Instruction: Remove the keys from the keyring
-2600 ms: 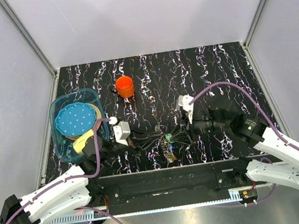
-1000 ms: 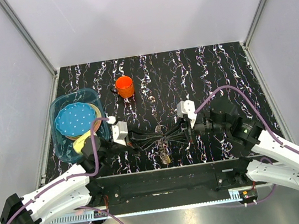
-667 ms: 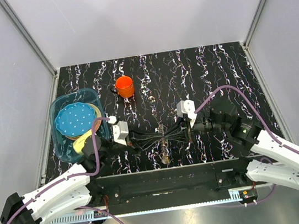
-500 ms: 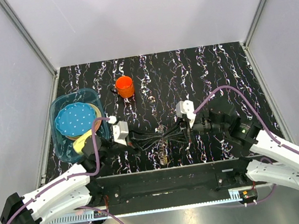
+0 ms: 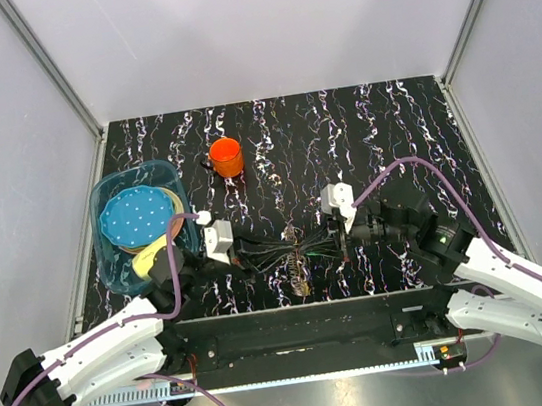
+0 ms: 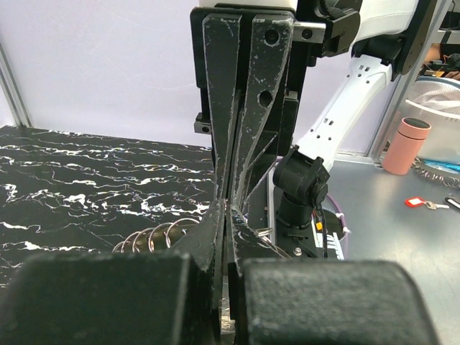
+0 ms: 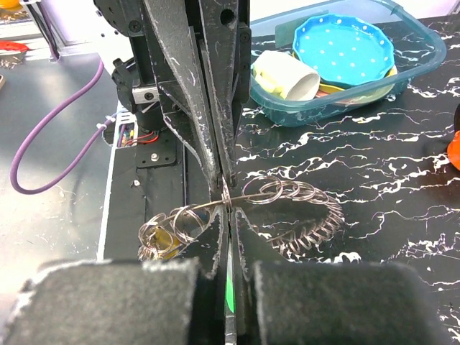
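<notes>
The keyring (image 7: 305, 212) is a grey-brown wire loop strung with many small rings, seen in the top view (image 5: 296, 236) between the two arms. My right gripper (image 7: 230, 210) is shut on a green key (image 7: 228, 296), of which only a thin sliver shows between the jaws. My left gripper (image 6: 225, 210) is shut on the keyring wire, tip to tip with the right gripper (image 5: 310, 251). A yellow key (image 7: 165, 241) hangs in the ring cluster (image 5: 302, 281) toward the table's near edge. No blue key shows.
An orange cup (image 5: 226, 156) stands at the back. A teal bin (image 5: 114, 263) at the left holds a blue dotted plate (image 5: 137, 217) and a pale yellow cup (image 5: 148, 262). The table's near edge and the black base rail (image 5: 308, 321) lie just below the keyring.
My right gripper has closed where its tips meet the left gripper's. The keyring still hangs between them. Little has moved in the last second.
</notes>
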You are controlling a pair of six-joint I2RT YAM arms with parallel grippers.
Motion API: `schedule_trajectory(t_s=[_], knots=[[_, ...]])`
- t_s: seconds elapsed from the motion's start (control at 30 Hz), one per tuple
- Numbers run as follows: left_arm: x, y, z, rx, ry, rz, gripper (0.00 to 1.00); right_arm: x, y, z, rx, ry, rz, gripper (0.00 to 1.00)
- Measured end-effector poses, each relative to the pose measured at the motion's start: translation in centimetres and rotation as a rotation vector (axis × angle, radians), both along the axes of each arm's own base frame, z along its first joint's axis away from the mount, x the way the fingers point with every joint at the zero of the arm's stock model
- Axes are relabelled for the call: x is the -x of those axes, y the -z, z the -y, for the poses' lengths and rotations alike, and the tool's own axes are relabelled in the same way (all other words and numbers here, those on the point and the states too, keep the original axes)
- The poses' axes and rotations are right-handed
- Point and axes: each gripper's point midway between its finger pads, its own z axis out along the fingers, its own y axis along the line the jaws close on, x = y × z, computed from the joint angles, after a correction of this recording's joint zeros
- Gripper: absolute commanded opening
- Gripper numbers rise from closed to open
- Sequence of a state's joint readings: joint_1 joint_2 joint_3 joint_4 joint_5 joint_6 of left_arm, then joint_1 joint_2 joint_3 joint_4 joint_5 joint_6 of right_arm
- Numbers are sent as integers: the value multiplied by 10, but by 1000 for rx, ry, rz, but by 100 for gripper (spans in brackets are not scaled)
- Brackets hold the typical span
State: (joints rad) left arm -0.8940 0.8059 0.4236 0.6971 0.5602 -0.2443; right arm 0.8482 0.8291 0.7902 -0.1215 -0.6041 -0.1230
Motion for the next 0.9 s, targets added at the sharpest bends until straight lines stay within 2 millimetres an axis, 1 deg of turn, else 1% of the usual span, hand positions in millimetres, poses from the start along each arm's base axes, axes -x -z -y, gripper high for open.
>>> schedule_trajectory(t_s=[0.03, 0.1, 0.13, 0.23, 0.33, 0.53, 0.67, 0.9], knots=[[-1, 0, 0, 0, -3, -1, 2, 0, 0, 1, 0, 2, 1, 0], [-3, 2, -1, -7, -16, -8, 14, 1, -1, 3, 0, 8, 6, 0], [-4, 4, -1, -14, -23, -10, 29, 1, -1, 4, 3, 10, 7, 0], [-10, 12, -3, -49, -65, -29, 44, 1, 6, 9, 50, 23, -6, 0], [-18, 19, -5, -99, -108, -46, 46, -2, 9, 12, 121, 34, -27, 0], [-26, 14, -6, -163, -151, -31, 47, -6, 2, 15, 196, 45, -33, 0], [-27, 16, -7, -201, -152, -33, 48, -9, 0, 15, 253, 49, -58, 0], [-21, 16, -3, -252, -106, -46, 48, -12, -1, 15, 345, 44, -102, 0]])
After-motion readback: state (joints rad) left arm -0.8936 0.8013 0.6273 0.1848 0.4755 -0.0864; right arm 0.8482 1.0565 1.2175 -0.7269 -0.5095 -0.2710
